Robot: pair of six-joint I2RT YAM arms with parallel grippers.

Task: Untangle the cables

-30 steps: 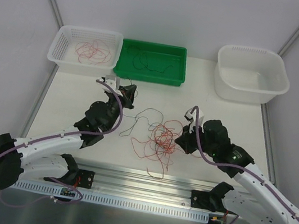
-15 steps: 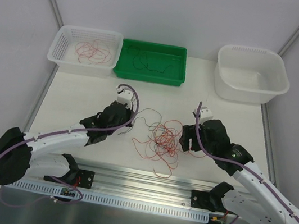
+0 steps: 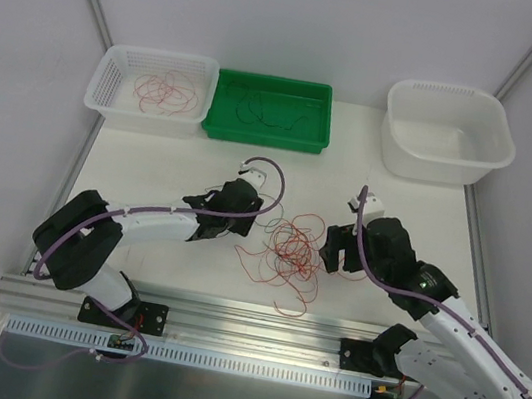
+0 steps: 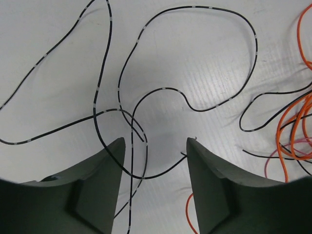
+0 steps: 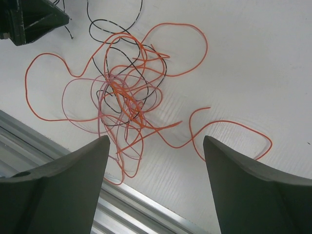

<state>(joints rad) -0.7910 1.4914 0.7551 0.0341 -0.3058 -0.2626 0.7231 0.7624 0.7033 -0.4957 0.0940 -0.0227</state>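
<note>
We find the cables (image 3: 289,249), an orange-red, pink and black tangle, on the table (image 3: 151,161) in front of the green tray (image 3: 265,140); the left gripper (image 4: 156,146), jaws apart, straddles some black ones nearer the tray; the right gripper (image 5: 156,146), jaws wide and empty, hangs farther from it.

- Your top view looks steeply down from high behind the near edge, far enough to take in the whole table (image 3: 151,156).
- Your left wrist view sits very close to the table, facing down between the fingers of the left claw (image 4: 156,141).
- Your right wrist view hangs higher, facing down past the right claw (image 5: 156,139) onto the cables (image 5: 126,102).
- All three share that tangle, the left wrist view only its edge; the right wrist view catches the left claw in its top-left corner.
</note>
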